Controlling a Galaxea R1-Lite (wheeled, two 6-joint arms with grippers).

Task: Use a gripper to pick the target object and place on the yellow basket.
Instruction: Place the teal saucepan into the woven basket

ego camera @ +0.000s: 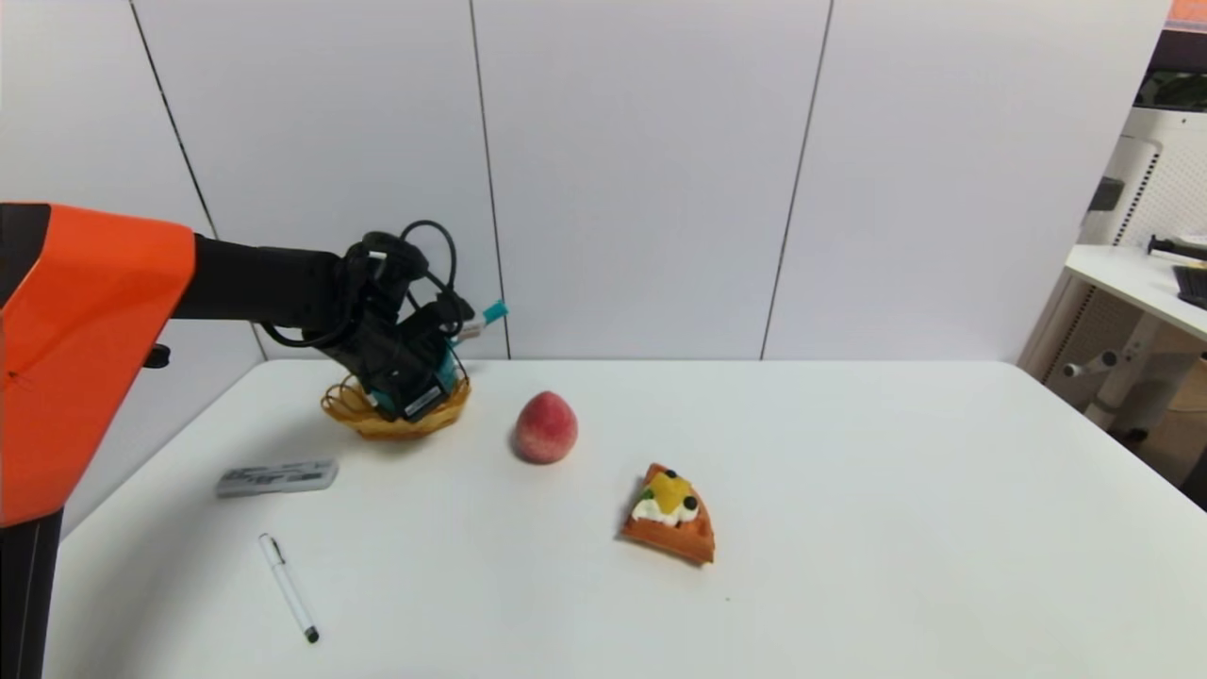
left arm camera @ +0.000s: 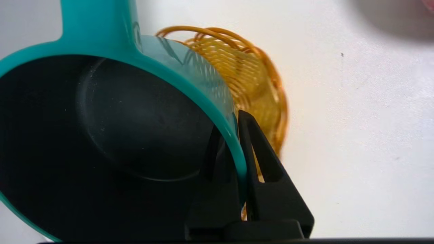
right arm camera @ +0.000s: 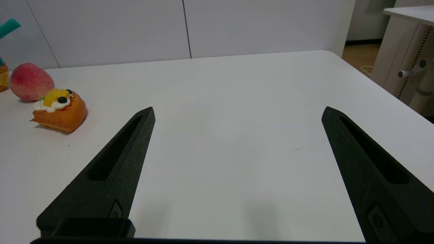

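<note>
My left gripper (ego camera: 415,382) hangs over the yellow basket (ego camera: 354,413) at the table's back left. It is shut on the rim of the teal saucepan (left arm camera: 190,84), one finger inside the dark bowl and one outside the wall (left arm camera: 230,135). The pan is tilted, its handle (ego camera: 490,312) pointing up and to the right, its body low in the basket (left arm camera: 257,81). Whether it touches the wicker I cannot tell. My right gripper (right arm camera: 237,113) is open over bare table on the right side, holding nothing, and does not show in the head view.
A pink-red peach (ego camera: 546,427) stands just right of the basket, and a waffle wedge (ego camera: 669,516) lies nearer the front. A grey flat case (ego camera: 277,477) and a white pen (ego camera: 289,587) lie front left. A side table (ego camera: 1146,283) stands off to the right.
</note>
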